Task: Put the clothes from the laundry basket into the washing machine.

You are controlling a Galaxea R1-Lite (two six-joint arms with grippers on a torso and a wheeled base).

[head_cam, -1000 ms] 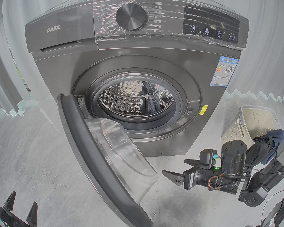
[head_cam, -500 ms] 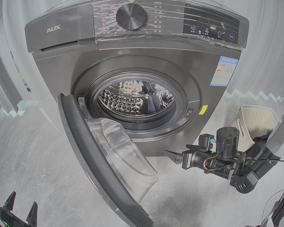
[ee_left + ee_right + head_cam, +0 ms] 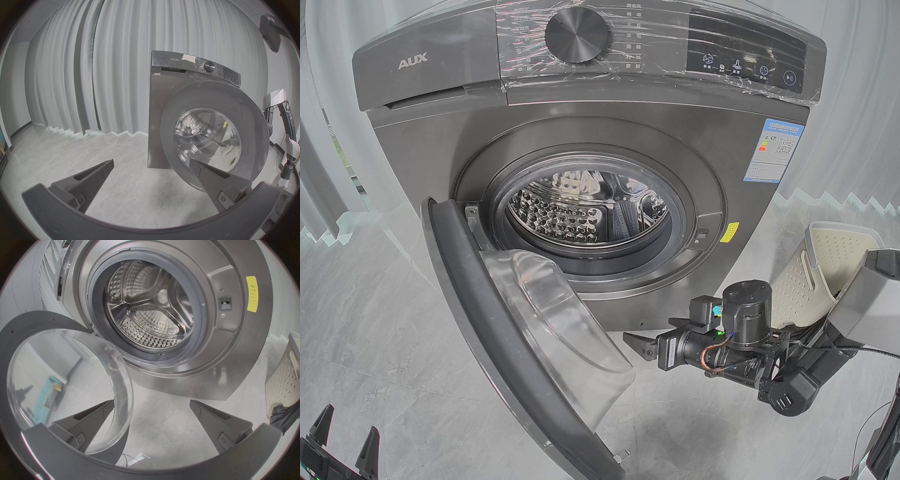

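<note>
Dark clothes (image 3: 281,419) hang from the cream laundry basket (image 3: 794,294); left gripper (image 3: 151,162), right gripper (image 3: 151,402) fingers spread.

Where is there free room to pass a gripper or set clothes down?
Bare floor left of the open door, and the drum opening is unobstructed. Crowded at the right: right gripper sits between the door and laundry basket.

- Setting recorded as a staged laundry corner, closer to a test room than a home.
- Front-loading washing machine (image 3: 594,125) stood on the floor, wrapping film (image 3: 650,47) left across its top.
- Pale pleated curtains (image 3: 93,78) hung along the walls.
- Grey stone-look floor (image 3: 375,325) laid throughout.
- Cream laundry basket (image 3: 797,290) placed beside the machine.
</note>
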